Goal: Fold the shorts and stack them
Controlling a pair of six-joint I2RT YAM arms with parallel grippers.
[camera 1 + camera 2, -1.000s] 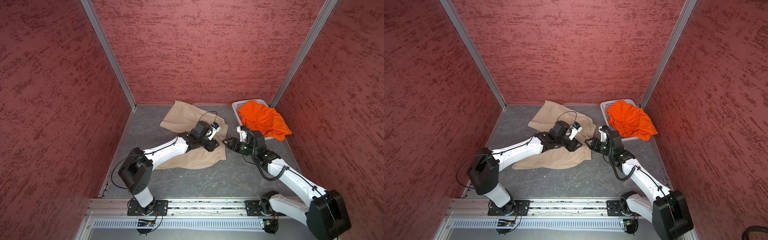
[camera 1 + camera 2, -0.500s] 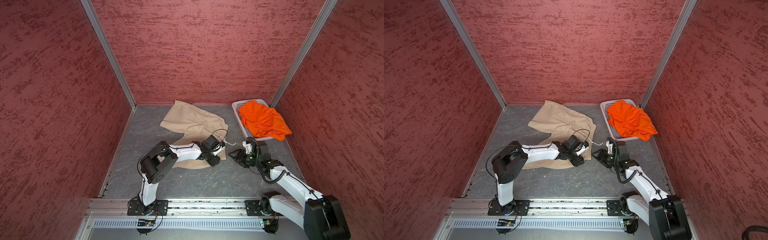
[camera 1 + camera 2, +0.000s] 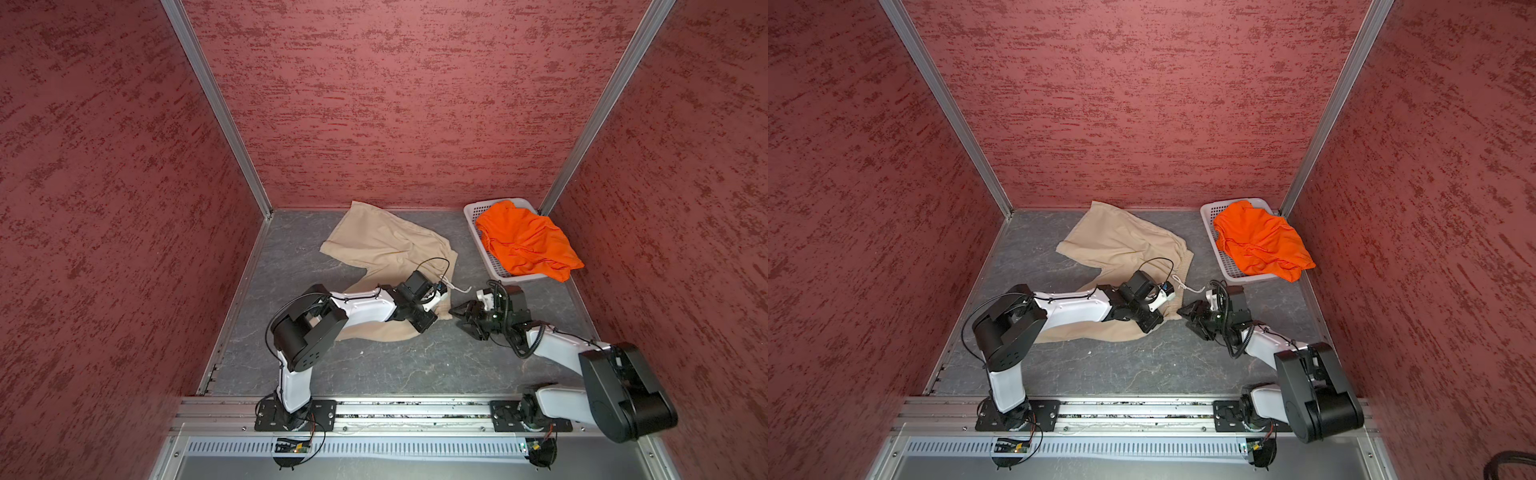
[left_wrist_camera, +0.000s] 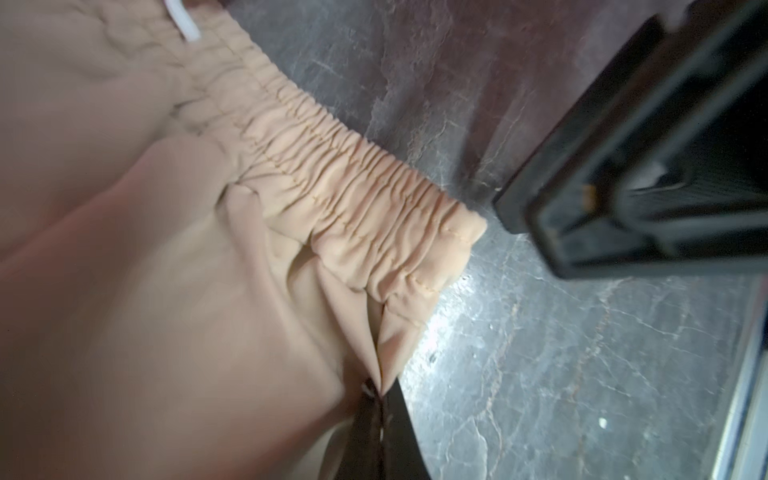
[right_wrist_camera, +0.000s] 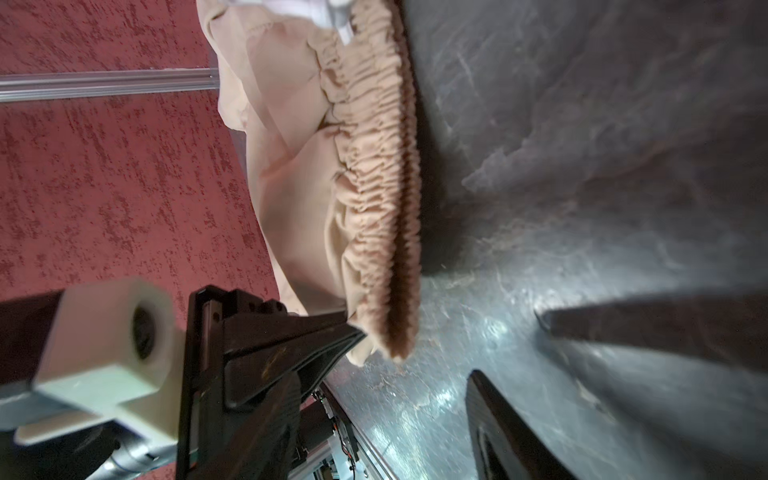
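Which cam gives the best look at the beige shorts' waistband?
Left wrist: the waistband of the beige shorts crosses the frame close up, gathers and stitching sharp. Right wrist shows it edge-on. In both top views it is only a thin, distant strip.

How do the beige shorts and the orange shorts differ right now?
The beige shorts lie spread on the table; the orange shorts sit crumpled in the white basket, spilling over its rim. The left hand is shut on the beige pair's cloth near the waistband; nothing touches the orange pair. Neither is folded yet.
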